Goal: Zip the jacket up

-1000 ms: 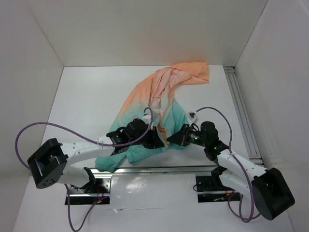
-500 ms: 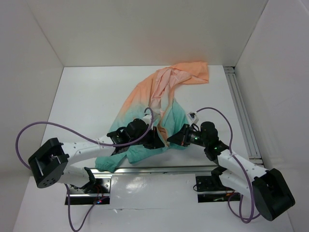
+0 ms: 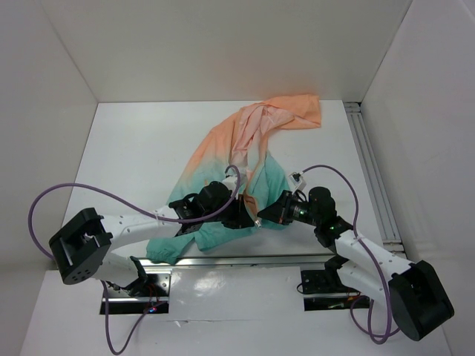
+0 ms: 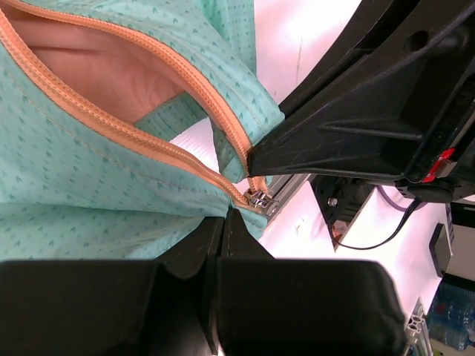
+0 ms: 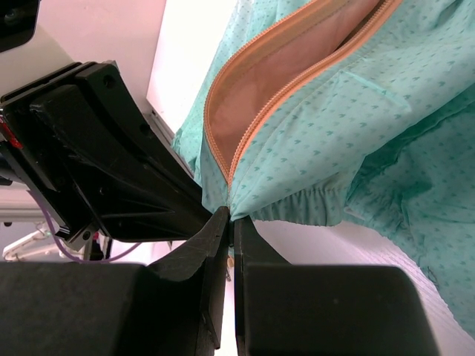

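Observation:
The jacket (image 3: 223,148) lies crumpled mid-table, peach at the far right and teal near the arms. Both grippers meet at its teal hem. In the left wrist view my left gripper (image 4: 225,215) is shut on teal fabric at the foot of the orange front zipper (image 4: 148,144), just below the metal slider (image 4: 260,199). The zipper's two sides spread open above the slider. In the right wrist view my right gripper (image 5: 231,217) is shut on the hem where the zipper (image 5: 223,126) ends. From above, the left gripper (image 3: 247,216) and right gripper (image 3: 263,216) nearly touch.
A metal rail (image 3: 371,174) runs along the table's right side and another (image 3: 223,259) along the near edge. A small white cable connector sits on the right gripper. Purple cables (image 3: 44,204) loop over the arms. White walls enclose the table.
My left gripper has shifted slightly to the right, closer to the right gripper, pulling the teal hem with it. The right arm has barely moved.

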